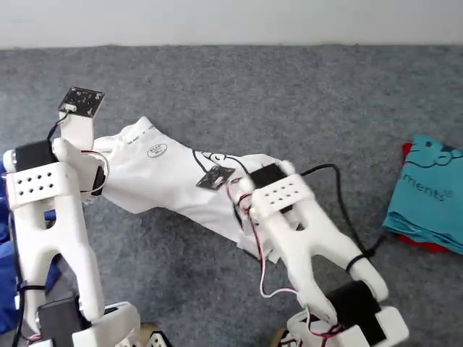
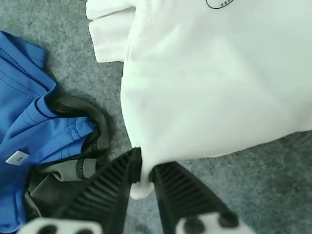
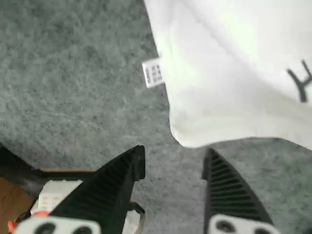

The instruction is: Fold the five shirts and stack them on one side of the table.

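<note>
Here, the left gripper [image 2: 145, 169] pinches an edge of the white shirt [image 1: 163, 181] lying mid-table [image 1: 304, 94], while the right gripper [image 3: 174, 157] hangs spread beside its hem; folded shirts [image 1: 427, 195] sit well apart.

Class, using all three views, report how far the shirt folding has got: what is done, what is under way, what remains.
Done, it seems: a folded teal shirt lies on a red one at one side. Under way: the left gripper pinches an edge of the white shirt; the right gripper hangs open by its corner; it lies spread, unfolded. Left: the blue shirt and a dark garment lie crumpled.
</note>
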Controlling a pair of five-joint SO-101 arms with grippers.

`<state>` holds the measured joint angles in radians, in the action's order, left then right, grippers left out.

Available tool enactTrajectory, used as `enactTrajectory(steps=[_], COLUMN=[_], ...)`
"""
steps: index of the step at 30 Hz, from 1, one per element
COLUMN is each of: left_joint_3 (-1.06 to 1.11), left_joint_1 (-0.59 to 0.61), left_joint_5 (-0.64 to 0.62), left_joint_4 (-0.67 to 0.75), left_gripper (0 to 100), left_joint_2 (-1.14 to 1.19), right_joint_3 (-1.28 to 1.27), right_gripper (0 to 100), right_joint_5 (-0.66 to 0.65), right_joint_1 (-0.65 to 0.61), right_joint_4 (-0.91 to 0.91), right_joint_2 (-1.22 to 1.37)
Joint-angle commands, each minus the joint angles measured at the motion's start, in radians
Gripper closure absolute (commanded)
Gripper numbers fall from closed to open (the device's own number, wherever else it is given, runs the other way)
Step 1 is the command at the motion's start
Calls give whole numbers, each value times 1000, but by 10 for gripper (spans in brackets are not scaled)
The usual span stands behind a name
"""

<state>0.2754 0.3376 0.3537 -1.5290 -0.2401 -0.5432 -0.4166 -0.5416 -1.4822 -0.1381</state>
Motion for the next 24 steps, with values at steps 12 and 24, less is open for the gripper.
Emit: enactTrajectory(steps=[12, 24], left_joint_3=[-39, -39], left_joint_1=[8, 8], left_joint_5=[-46, -63], left_joint_4=[-5, -11], left_gripper=[986, 986], left_joint_2=[-5, -5], right_joint_3=[-69, -43], right_gripper=[738, 957], right_joint_5=[0, -44], right_joint_1=[62, 120], right_joint_4=[225, 298], right_joint_2=[148, 295])
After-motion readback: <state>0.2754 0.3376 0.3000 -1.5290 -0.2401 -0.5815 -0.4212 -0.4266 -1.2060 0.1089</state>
